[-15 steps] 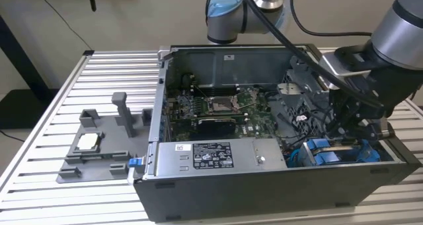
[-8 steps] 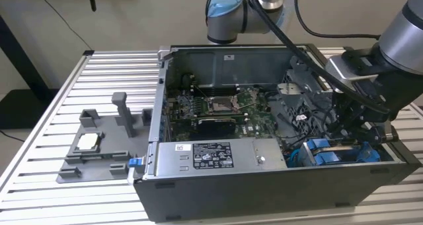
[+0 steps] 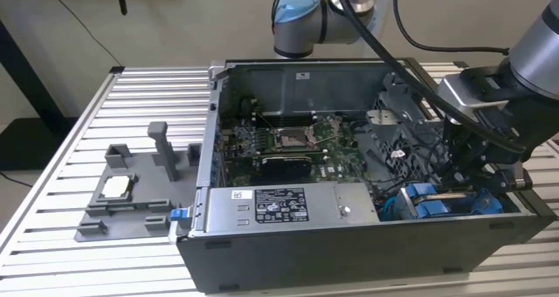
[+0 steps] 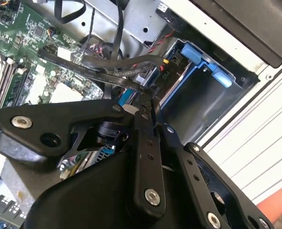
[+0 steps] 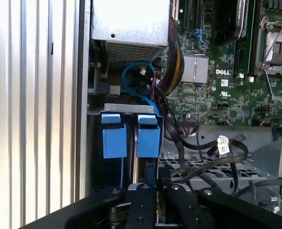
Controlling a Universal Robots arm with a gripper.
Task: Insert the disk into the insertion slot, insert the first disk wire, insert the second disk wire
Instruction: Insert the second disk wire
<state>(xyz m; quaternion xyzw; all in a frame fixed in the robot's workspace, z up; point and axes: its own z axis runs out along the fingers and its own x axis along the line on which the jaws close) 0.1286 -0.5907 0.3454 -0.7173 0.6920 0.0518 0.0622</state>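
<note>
Open computer case (image 3: 349,258) sits on the slatted table (image 3: 157,87), toward the edge on the exterior view's right. The arm (image 3: 498,107) reaches down into the case's near corner on that side. The insertion slot (image 3: 450,202) is in that corner, next to the grey power-supply box (image 3: 288,209) that runs along the case's near wall. The motherboard (image 3: 288,146) lies further back on the case floor. First wrist view: two blue tabs (image 5: 114,136) stand side by side at the slot mouth under a grey metal bracket (image 5: 131,109), with a narrow gap between them. Can't tell whether the disk is seated in the slot; its silver body isn't distinguishable behind the blue plastic. In the second wrist view the gripper (image 4: 143,100) is just beside the slot's blue frame (image 4: 198,62), with the fingers (image 4: 146,143) drawn together to a narrow tip, so the claw reads as clenched. A black cable (image 4: 98,71) runs from over the board right up to that tip. It touches or nearly touches there, and whether it is actually pinched I can't tell. A thin blue cable (image 5: 136,78) loops just behind the tabs. A grey fixture (image 3: 131,205) sits on the table right beside the case, toward the exterior view's left.
</note>
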